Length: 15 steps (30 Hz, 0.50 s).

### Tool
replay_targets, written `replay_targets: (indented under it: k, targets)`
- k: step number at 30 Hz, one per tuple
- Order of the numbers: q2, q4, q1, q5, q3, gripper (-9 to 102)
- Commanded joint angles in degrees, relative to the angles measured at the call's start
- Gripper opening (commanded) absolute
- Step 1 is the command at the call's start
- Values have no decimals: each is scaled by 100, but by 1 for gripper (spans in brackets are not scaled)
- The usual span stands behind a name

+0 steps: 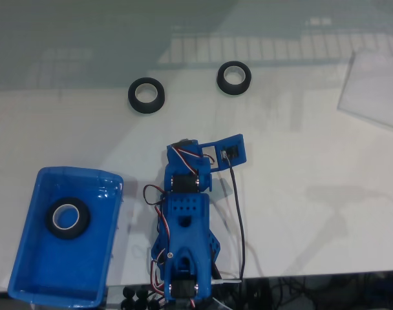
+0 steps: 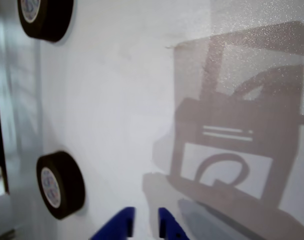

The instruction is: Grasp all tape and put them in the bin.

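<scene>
Blue two-finger gripper [image 2: 143,225] nearly closed, narrow gap, holding nothing, over glossy white tabletop [image 1: 300,161]; one small black tape roll [image 1: 67,218] lies inside glossy blue plastic rectangular bin [image 1: 28,258] at near left, two more rolls [image 1: 146,95] [image 1: 234,78] sit apart farther back, pale reflections beyond.

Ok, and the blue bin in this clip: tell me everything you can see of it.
The bin is a glossy blue plastic tub, rectangular with rounded corners and a raised rim, sitting upright at the lower left of the white table in the fixed view, slightly skewed, left of the arm's base. One black tape roll with a pale core lies flat inside, toward its far end. Nothing else touches it.
</scene>
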Motion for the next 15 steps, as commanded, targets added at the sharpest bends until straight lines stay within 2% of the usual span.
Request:
replay_targets:
  k: [1,7,15]
  targets:
    - [88,-18,-35,-18,-44,13]
    - [88,-79,-35,-114,-70,24]
    - [44,-220,-202,-360,-413,26]
